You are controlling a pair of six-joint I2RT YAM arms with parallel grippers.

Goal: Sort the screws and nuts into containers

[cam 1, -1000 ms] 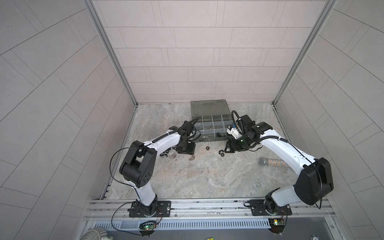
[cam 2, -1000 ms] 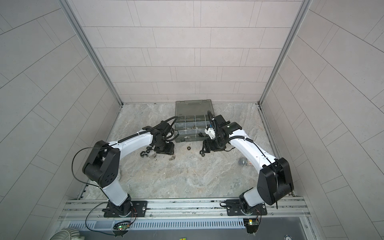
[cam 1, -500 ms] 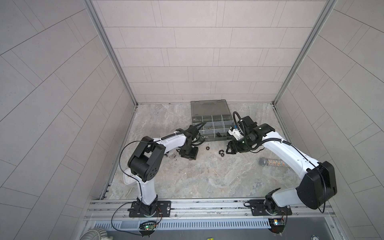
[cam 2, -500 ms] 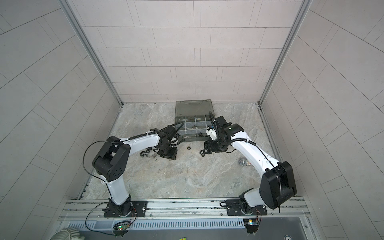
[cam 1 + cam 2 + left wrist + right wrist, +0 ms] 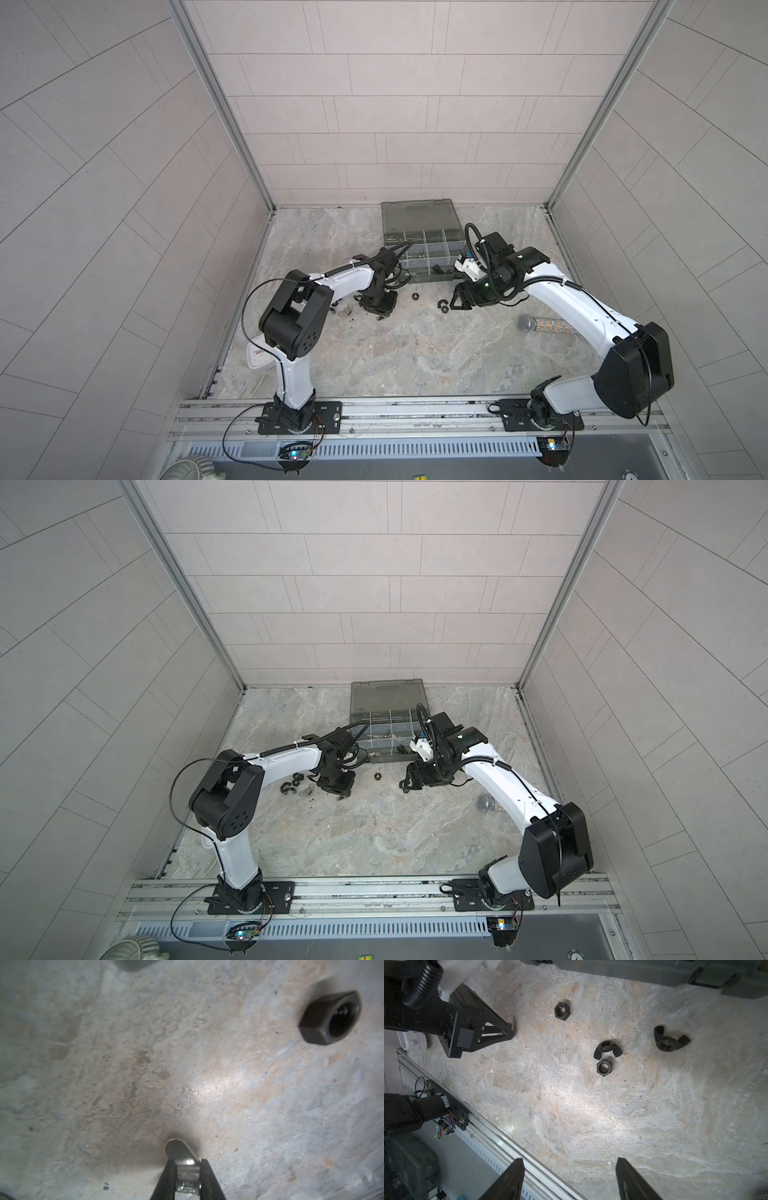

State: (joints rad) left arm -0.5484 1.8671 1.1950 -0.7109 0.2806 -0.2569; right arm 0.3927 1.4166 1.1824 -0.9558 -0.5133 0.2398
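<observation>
Silver-toned pick in hand: pinching the silvery winged nut (image 5: 179, 1151) between the black fingers (image 5: 166, 1178) of the left gripper (image 5: 187, 1165), pressing in on both its sides, down at the stone floor (image 5: 104, 1064) just in front of the organizer case (image 5: 419, 216), off that case's left front corner. Not telling from these views whether lifting clear of the floor or resting on it. Leaving one black hex nut (image 5: 330, 1018) lying loose nearby, closer to the middle of the case's front wall. Hovering the right gripper (image 5: 569, 1159) in front of the case's right front corner, spreading its fingers wide and gripping nothing, looking down on two black wing nuts (image 5: 607, 1049) and a second hex nut (image 5: 604, 1067) beside them. Judging the step as the pickup of a single nut, with several more lying outside the case. Probably needing next: raising the pinch straight up, carrying it back over the case, and hanging above one of the compartments (image 5: 432, 248) before spreading, guarding against dropping across a divider and mixing kinds.
</observation>
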